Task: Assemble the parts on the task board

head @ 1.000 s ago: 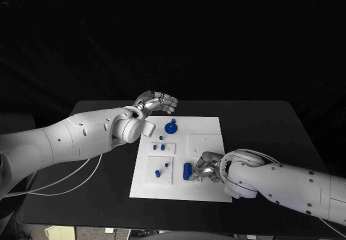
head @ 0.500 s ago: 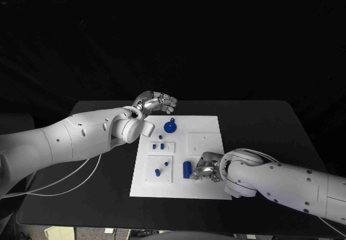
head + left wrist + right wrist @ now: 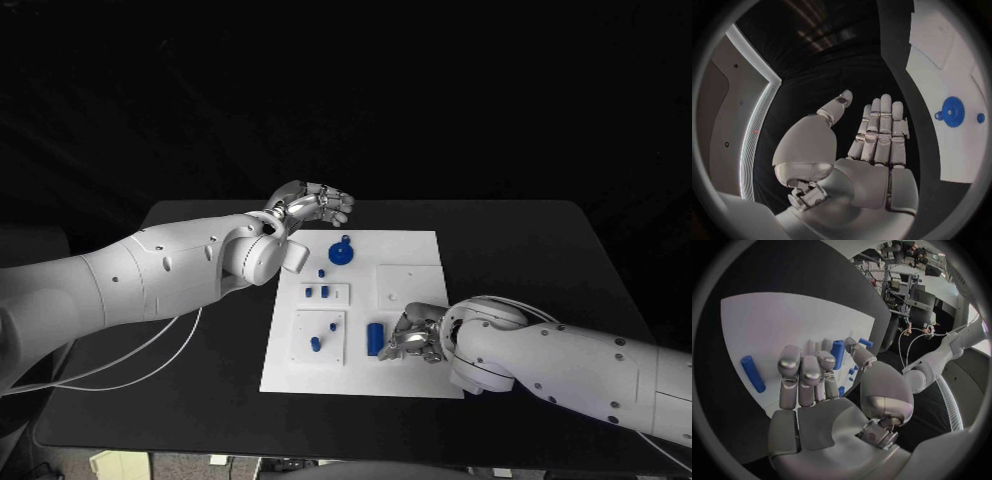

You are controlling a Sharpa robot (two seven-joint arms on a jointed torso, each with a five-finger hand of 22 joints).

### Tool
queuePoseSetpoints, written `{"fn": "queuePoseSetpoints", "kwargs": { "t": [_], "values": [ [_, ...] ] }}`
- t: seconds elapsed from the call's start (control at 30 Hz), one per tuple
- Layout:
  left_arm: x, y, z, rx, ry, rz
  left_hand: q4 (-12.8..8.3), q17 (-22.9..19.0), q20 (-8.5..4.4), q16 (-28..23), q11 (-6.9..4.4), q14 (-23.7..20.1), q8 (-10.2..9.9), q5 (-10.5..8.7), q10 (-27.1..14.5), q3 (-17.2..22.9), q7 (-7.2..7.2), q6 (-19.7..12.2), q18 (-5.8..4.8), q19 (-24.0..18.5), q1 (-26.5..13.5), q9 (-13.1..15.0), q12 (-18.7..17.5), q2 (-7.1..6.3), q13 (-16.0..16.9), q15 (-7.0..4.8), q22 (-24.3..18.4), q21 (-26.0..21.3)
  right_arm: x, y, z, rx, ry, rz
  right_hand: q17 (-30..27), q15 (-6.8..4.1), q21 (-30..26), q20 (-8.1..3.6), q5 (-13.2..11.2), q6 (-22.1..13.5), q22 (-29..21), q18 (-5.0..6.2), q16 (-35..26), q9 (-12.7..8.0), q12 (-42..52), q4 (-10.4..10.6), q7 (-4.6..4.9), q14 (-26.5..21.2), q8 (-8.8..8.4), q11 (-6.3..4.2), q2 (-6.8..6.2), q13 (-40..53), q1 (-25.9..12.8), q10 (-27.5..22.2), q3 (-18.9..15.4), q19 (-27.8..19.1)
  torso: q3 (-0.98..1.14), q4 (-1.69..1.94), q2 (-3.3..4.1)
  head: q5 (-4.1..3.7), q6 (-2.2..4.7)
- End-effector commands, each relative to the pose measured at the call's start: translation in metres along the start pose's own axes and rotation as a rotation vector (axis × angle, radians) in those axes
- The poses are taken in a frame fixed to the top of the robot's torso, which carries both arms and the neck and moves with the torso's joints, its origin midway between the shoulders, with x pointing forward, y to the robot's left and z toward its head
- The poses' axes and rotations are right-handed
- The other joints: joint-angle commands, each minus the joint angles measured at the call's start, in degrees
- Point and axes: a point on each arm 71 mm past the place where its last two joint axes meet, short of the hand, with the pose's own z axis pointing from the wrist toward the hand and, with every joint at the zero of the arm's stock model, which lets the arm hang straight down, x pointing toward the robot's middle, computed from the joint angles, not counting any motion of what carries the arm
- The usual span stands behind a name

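Observation:
The white task board (image 3: 411,250) lies in the middle of the black table. My right hand (image 3: 411,337) sits low at the board's near right and holds nothing; a blue cylinder (image 3: 375,340) stands by the thumb tip. A second blue cylinder (image 3: 752,373) lies flat on the board. A round blue knob (image 3: 342,254) sits at the board's far end, and small blue pegs (image 3: 316,294) stand in the left blocks. My left hand (image 3: 310,207) hovers off the board's far left corner, fingers (image 3: 879,130) straight, holding nothing.
A raised white square block (image 3: 407,285) sits on the board just beyond my right hand. Two pegs stand in the near left block (image 3: 320,342). White cables (image 3: 130,355) trail off the table's left edge. Bare black tabletop (image 3: 548,260) lies to the right.
The right hand has barely shifted at the blue cylinder. The left hand has not moved.

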Motion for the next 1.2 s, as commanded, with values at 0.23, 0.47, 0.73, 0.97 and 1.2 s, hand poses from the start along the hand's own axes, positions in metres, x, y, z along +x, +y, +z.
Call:
{"fn": "queuePoseSetpoints", "kwargs": {
  "t": [0.23, 0.47, 0.73, 0.97, 1.2],
  "values": [
    [0.001, -0.001, 0.000, 0.007, 0.012, -0.008, 0.1, 0.1, 0.29, -0.4, -0.03, -0.1, 0.4, -0.22, -0.5, -0.2, -0.01, -0.5, 0.63, 0.2, -0.4, 0.0, 0.1, 0.17, -0.1, 0.29, 0.1, -0.3, 0.001, -0.001, -0.001, -0.001, -0.001, -0.014, 0.1, -0.29, 0.1, 0.13, 0.1, 0.7, -0.1, 4.78, -0.3, 0.0, -0.3, -0.3, 0.14, 0.1, -0.23, -0.12, -1.06, 0.1, 0.4, 0.5, -0.1, 0.1, 0.08, -0.03, 0.01, 0.09, -0.13],
    [0.001, -0.001, 0.000, 0.007, 0.012, -0.008, 0.1, 0.1, 0.29, -0.4, -0.03, 0.0, 0.4, -0.22, -0.5, -0.2, -0.01, -0.5, 0.63, 0.2, -0.4, 0.0, 0.1, 0.17, -0.1, 0.29, 0.1, -0.3, -0.001, -0.009, -0.008, -0.019, -0.025, 0.008, 0.1, -0.29, 0.1, 0.12, 0.1, 0.7, -0.1, 4.78, -0.3, 0.0, -0.4, -0.3, 0.14, 0.1, -0.25, -0.12, -0.98, 0.1, 0.5, 0.5, -0.1, 0.1, 0.06, -0.03, -0.01, -0.01, 0.16],
    [-0.001, -0.001, -0.001, 0.007, 0.009, -0.007, 0.1, 0.2, 0.30, -0.4, -0.02, 0.0, 0.4, -0.22, -0.5, -0.2, -0.01, -0.5, 0.63, 0.2, -0.4, 0.0, 0.1, 0.14, -0.1, 0.29, 0.1, -0.3, -0.025, -0.029, -0.035, -0.053, -0.091, 0.082, 0.0, -0.23, -0.1, 0.04, 0.2, 0.2, -0.3, 4.78, -0.5, 0.0, -0.4, 0.0, 0.29, 0.1, -0.59, 0.01, -1.39, 0.1, 0.8, 0.4, -0.1, 0.1, 0.10, -0.15, -0.05, -0.25, 0.75],
    [-0.001, -0.001, -0.001, 0.006, 0.009, -0.008, 0.2, 0.2, 0.31, -0.4, -0.02, 0.0, 0.4, -0.22, -0.4, -0.3, 0.00, -0.5, 0.62, 0.2, -0.5, 0.0, 0.1, 0.11, -0.1, 0.29, 0.1, -0.3, -0.047, -0.065, -0.053, 0.029, -0.143, 0.068, 0.0, -0.14, -0.1, -0.03, -0.7, 0.0, -0.4, 4.78, -0.5, 0.2, -0.3, 0.3, 0.37, 0.2, -0.60, 0.10, -1.05, 0.1, 1.1, 0.5, -0.3, 0.2, 0.20, -0.22, -0.05, -0.58, 1.27],
    [-0.002, -0.001, -0.001, 0.004, 0.009, -0.007, 0.2, 0.2, 0.31, -0.4, -0.03, 0.0, 0.5, -0.22, -0.4, -0.3, 0.00, -0.5, 0.62, 0.2, -0.5, 0.0, 0.1, 0.10, -0.1, 0.29, 0.1, -0.3, -0.057, -0.091, -0.060, 0.112, -0.187, -0.017, 0.2, -0.14, 0.0, -0.10, -1.9, 0.3, -0.4, 4.78, -0.4, 0.5, -0.2, 0.0, 0.30, 0.4, -0.42, 0.05, -0.75, 0.2, 2.2, 0.8, -0.1, 0.4, 0.26, -0.20, -0.04, -0.96, 1.49]
  ]
}}
